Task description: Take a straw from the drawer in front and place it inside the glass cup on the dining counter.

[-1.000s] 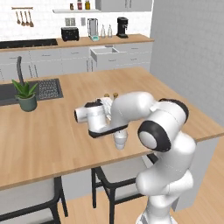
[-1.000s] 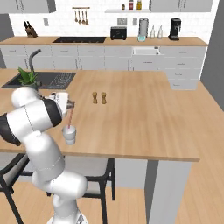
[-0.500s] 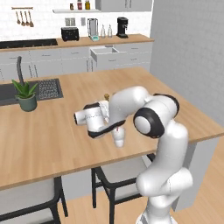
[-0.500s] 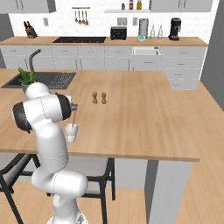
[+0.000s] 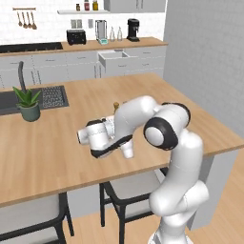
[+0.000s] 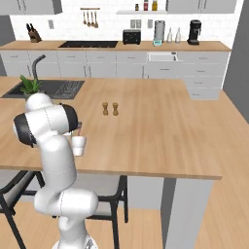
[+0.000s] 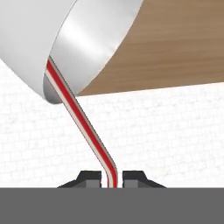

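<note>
One small potted green plant [image 6: 30,85], one tilted translucent whitish glass cup [image 6: 78,145] and two small brown shakers [image 6: 110,108] are on the light-wood dining counter [image 6: 160,131]. The dark two-finger gripper [image 7: 111,178] is clamped on one thin red straw [image 7: 81,117], whose far end sits inside the cup.

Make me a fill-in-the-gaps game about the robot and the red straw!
1. The gripper is shut on the red ____.
2. The far end of the straw is already inside the glass ____.
3. The glass cup is tilted on the ____ dining counter.
4. Two small brown shakers stand ____ each other on the counter.

Missing words: straw; cup; wooden; beside
</note>
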You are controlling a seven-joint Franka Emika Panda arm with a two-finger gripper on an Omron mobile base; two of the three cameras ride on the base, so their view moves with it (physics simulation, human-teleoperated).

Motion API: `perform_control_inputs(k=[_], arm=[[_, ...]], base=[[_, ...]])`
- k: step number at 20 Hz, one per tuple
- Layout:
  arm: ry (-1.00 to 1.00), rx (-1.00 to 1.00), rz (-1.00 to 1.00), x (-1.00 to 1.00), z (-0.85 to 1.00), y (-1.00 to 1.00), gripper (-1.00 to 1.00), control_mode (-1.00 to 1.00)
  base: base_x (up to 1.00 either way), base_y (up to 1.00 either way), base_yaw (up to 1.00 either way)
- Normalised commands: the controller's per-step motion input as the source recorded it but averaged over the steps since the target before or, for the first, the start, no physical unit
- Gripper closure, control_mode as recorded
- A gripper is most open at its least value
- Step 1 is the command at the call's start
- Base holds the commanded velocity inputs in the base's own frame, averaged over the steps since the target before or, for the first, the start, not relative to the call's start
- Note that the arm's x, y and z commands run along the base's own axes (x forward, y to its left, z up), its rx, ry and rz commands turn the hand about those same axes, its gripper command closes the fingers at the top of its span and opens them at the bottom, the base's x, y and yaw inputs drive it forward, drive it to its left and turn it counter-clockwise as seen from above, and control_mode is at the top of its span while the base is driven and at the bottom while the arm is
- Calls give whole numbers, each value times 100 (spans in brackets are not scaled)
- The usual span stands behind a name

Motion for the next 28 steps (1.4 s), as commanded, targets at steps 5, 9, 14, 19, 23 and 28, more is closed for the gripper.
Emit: perform_control_inputs(k=[5,9,14,19,23,28], arm=[[0,0,0,-58,0,-12,100,-100],[6,0,-1,-8,0,-14,100,-100],[8,0,0,0,-1,-4,100,-100],[7,0,0,0,-12,0,100,-100],[4,0,0,2,-16,0,100,-100],[0,0,0,21,-7,4,100,-100]], base=[[0,0,0],[0,0,0],[0,0,0],[0,0,0],[0,0,0],[0,0,0]])
